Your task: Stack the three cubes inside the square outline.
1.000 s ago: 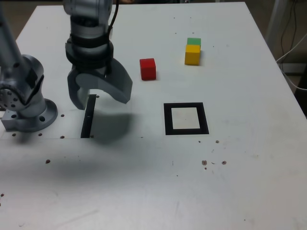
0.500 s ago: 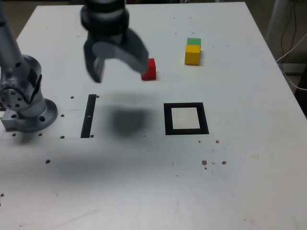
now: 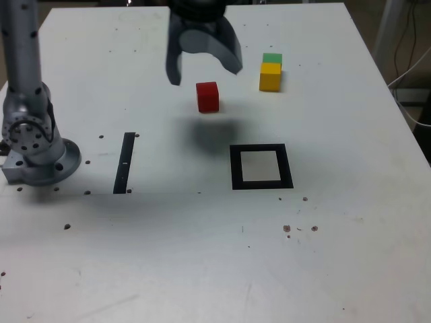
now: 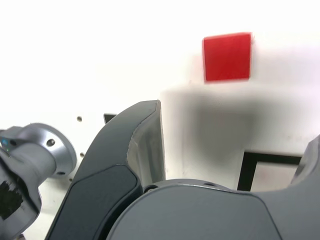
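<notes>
Nothing is stacked so far: the red cube (image 3: 208, 98) sits alone, the yellow cube (image 3: 270, 78) just in front of the green cube (image 3: 272, 58), and the square outline (image 3: 236, 167) has no block in it, so all the stacking remains. Above the white table (image 3: 323, 269), speckled with dark marks, the gripper (image 3: 205, 75) hangs with its claw spread wide and empty, and cables (image 3: 406, 67) dangle beyond the exterior view's right edge.
</notes>
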You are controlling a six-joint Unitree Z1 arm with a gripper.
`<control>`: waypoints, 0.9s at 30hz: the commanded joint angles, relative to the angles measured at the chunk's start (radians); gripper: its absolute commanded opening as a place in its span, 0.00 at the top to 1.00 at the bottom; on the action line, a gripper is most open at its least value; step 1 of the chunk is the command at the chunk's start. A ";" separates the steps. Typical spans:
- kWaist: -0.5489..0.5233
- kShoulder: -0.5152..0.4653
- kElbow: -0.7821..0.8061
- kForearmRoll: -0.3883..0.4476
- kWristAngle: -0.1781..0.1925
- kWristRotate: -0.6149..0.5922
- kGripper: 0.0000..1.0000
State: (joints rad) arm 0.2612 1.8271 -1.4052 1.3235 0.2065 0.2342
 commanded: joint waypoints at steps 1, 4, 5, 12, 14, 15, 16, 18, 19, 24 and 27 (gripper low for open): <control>0.015 0.070 -0.044 0.014 0.016 0.019 0.01; 0.022 0.134 -0.070 0.021 0.023 0.031 0.01; 0.024 0.149 -0.071 0.021 0.023 0.033 0.01; 0.050 0.178 -0.011 -0.022 0.001 0.036 0.00; 0.058 0.178 0.009 -0.045 -0.008 0.036 0.00; 0.062 0.179 0.016 -0.056 -0.011 0.036 0.00; 0.067 0.180 0.021 -0.066 -0.013 0.036 0.00; 0.082 0.189 0.029 -0.089 -0.013 0.040 0.00; 0.092 0.194 0.031 -0.098 -0.013 0.045 0.00; 0.162 0.222 0.032 -0.140 -0.008 0.085 0.00; 0.188 0.227 0.026 -0.147 0.000 0.098 0.00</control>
State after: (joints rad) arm 0.4454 2.0526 -1.3729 1.1762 0.2021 0.3283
